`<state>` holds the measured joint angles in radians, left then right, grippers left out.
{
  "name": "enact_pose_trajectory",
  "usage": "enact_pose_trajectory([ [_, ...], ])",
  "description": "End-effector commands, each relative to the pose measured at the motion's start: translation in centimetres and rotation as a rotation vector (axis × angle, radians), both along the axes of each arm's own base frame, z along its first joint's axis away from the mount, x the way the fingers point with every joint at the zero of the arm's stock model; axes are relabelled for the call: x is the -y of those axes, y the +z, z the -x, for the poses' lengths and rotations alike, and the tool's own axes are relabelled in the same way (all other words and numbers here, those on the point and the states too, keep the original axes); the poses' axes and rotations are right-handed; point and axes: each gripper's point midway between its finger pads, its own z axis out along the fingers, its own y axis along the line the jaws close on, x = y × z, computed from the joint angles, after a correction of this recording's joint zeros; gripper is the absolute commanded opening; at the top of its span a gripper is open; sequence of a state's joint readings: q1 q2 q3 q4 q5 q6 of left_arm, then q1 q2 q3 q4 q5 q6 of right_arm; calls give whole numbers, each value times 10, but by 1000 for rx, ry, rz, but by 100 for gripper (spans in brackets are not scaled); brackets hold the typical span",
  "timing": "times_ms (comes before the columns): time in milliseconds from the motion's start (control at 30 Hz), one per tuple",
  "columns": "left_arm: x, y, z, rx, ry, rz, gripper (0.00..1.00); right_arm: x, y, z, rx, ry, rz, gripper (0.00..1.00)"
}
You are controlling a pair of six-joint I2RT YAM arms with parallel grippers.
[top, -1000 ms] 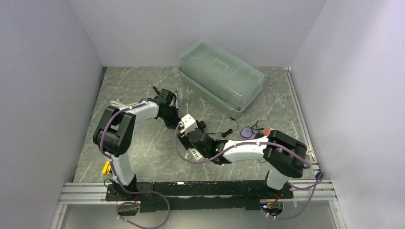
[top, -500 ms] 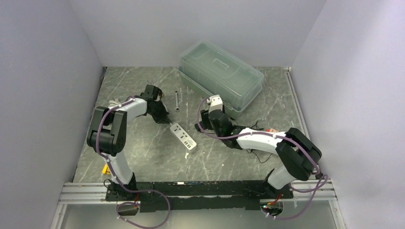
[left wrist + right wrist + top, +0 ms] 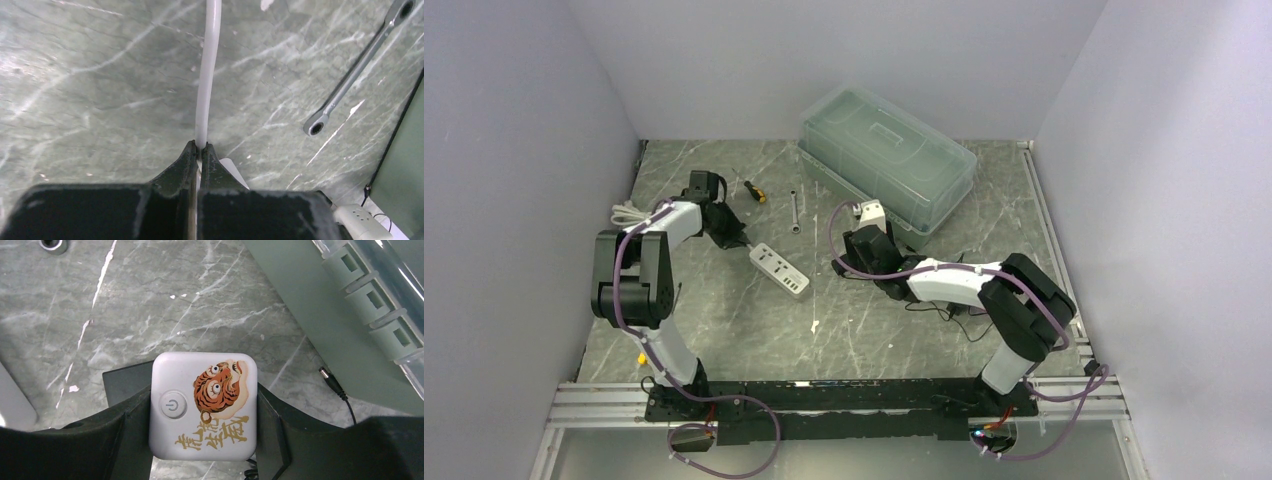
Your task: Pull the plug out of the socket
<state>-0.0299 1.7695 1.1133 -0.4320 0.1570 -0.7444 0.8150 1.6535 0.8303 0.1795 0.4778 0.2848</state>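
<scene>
Where the right gripper (image 3: 869, 222) clamps it beside the clear box (image 3: 886, 155) at the table's (image 3: 724, 340) far edge, the white plug (image 3: 202, 405) shows a tiger, a power symbol and gold Chinese characters. The socket strip (image 3: 779, 270) lies apart, left of centre, its cable (image 3: 207, 75) pinched in the left gripper's (image 3: 198, 152) narrow jaws; a wrench (image 3: 350, 80) lies between.

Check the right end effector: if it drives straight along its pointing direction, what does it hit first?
The right end effector, shut on the tiger plug, would likely meet bare table first; the plastic box lies just right. Depth unclear.
</scene>
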Motion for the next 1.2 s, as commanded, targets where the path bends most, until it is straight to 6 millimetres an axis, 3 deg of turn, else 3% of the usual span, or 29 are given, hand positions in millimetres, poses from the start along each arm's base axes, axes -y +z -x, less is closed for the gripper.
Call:
enact_pose_trajectory([
  [0,-16,27,-20,94,15,-38,1,-13,23,-15,42,-7,-69,49],
  [167,-13,25,-21,92,-2,-28,28,-21,19,-14,16,37,-97,75],
  [300,-12,25,-21,85,-7,-23,63,-18,20,-14,16,33,-99,93],
  [400,-15,29,-21,97,-2,-36,78,-16,26,-14,29,33,-109,99],
  [667,-35,62,-25,176,16,-153,86,-5,48,-10,77,10,-122,100],
  [833,-40,91,-26,250,-13,-207,88,13,81,-4,122,-49,-147,100],
  [933,-23,111,-25,305,-116,-209,92,28,102,5,134,-83,-161,100],
  [1033,8,131,-13,336,-256,-200,92,44,116,24,112,-103,-190,100],
  [1167,57,154,15,422,-472,-208,93,68,111,59,9,-136,-215,100],
])
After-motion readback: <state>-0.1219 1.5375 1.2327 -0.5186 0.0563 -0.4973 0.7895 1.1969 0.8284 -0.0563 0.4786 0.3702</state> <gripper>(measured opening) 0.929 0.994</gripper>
